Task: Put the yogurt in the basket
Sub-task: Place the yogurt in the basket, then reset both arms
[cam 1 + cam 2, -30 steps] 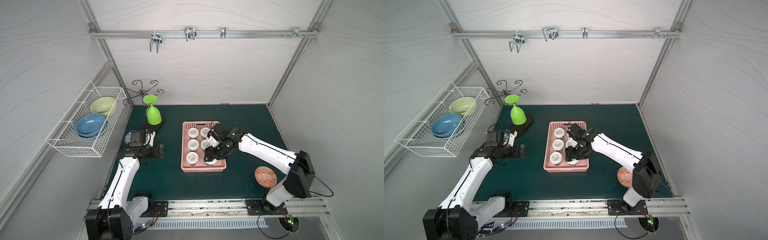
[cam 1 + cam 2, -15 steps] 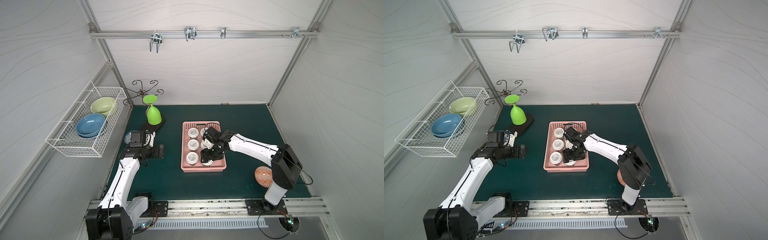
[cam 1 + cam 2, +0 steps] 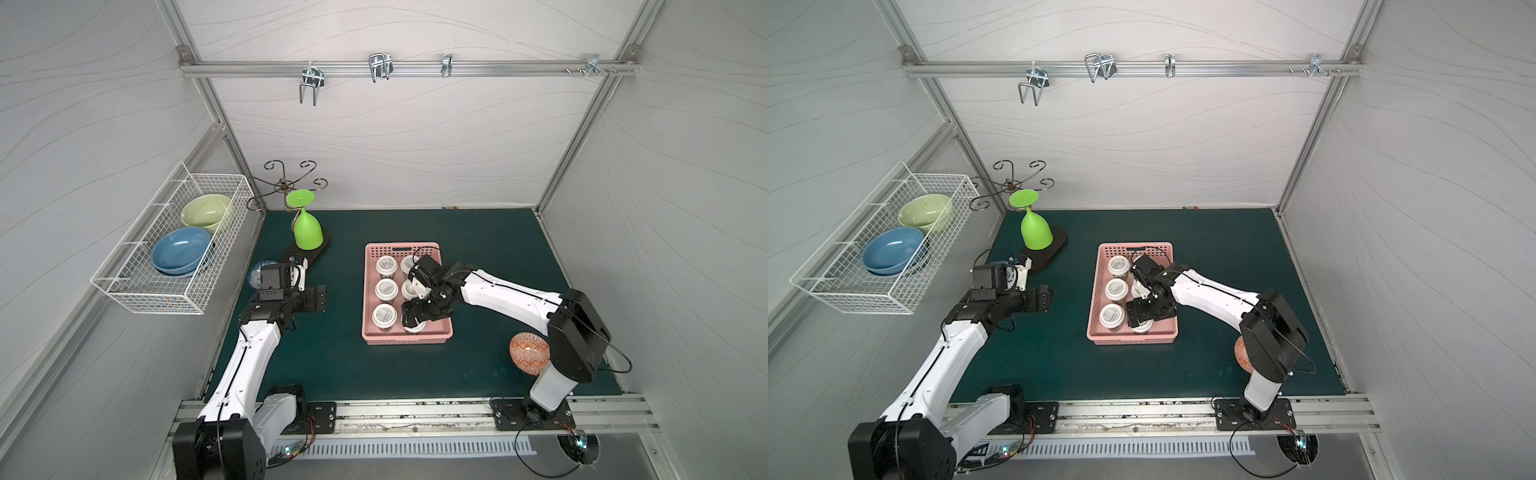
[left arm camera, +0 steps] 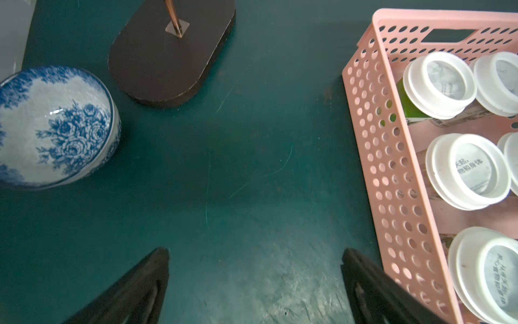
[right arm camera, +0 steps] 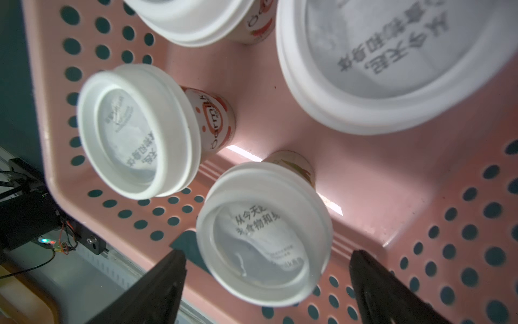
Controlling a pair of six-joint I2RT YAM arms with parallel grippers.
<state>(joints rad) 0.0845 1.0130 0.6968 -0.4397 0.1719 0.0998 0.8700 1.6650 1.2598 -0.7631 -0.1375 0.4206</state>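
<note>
Retreat looks to be the step in hand: the right claw (image 5: 266,258) hangs spread over the basket (image 3: 406,337), a finger (image 5: 151,289) on each side of a cup (image 5: 252,224) with a gap showing on both sides, so it pinches nothing. That cup looks upright on the basket floor in the 5 o'clock corner, just beside the near wall. To do this well, keep the fingers wide and lift straight up until the tips clear the cup's rim, then swing away toward 3 o'clock; a sideways start could catch that rim and tip the cup, or knock its neighbours at 9 and 12 o'clock. All six places seem filled: the 9 o'clock column of cups (image 3: 386,289) shows plainly in both top views, the 3 o'clock column partly hidden under the arm (image 3: 498,297), so the task appears about done. The left claw (image 4: 256,252) is also spread and empty, over bare worktop (image 4: 238,168) at 9 o'clock of the basket. Near it lie a blue-and-white bowl (image 4: 56,126) and a dark stand (image 4: 173,56) with an upturned green glass (image 3: 307,230) over it, at 10 o'clock. An orange bowl (image 3: 528,353) sits at 4 o'clock beside the right arm's base, in the way of a low outward sweep. A wire basket (image 3: 153,297) hangs on the wall at 9 o'clock, well apart.
</note>
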